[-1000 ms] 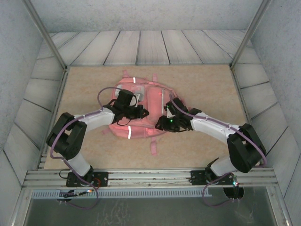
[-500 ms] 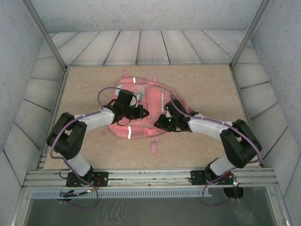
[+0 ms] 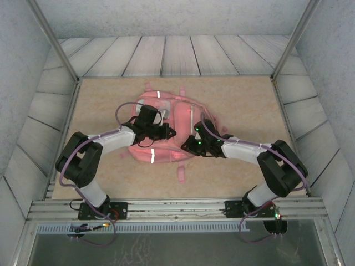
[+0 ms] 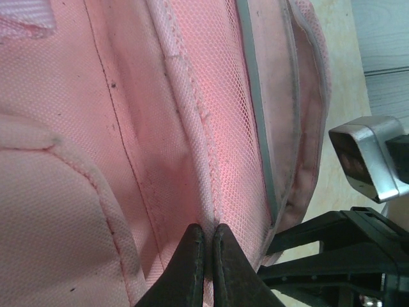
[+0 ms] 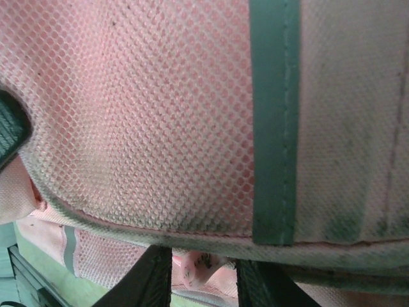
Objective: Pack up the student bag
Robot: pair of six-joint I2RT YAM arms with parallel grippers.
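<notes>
The right arm's elbow has drawn in toward the middle of the bench (image 3: 249, 105) since 1 second ago, and the right gripper (image 3: 197, 143) has pressed a little closer against the right side of the student bag (image 3: 173, 119). The left arm and the bag lie as they did.

The pink bag lies flat at the middle of the bench, slightly toward its left edge. 1 white reflective strip (image 3: 152, 157) shows on its near side and another (image 3: 158, 93) at its far end. A loose pink strap (image 3: 181, 174) trails from the bag toward the near edge. Both arms reach in over the bag and cover much of its centre from above.

In the left wrist view, the left gripper (image 4: 208, 233) has its fingers (image 4: 192, 256) closed together, pinching a raised seam of the bag's pink mesh. A grey strip (image 4: 255, 109) runs along the fabric beside it, and the right arm's black hardware and silver camera housing (image 4: 365, 160) stand just past the bag's edge.

In the right wrist view, the right gripper (image 5: 203, 272) has its fingers (image 5: 152, 278) apart, with pink fabric in the gap and the bag's mesh panel bulging just above the tips. Whether they bear on the fabric cannot be told. A grey-green band (image 5: 275, 121) crosses the mesh.
</notes>
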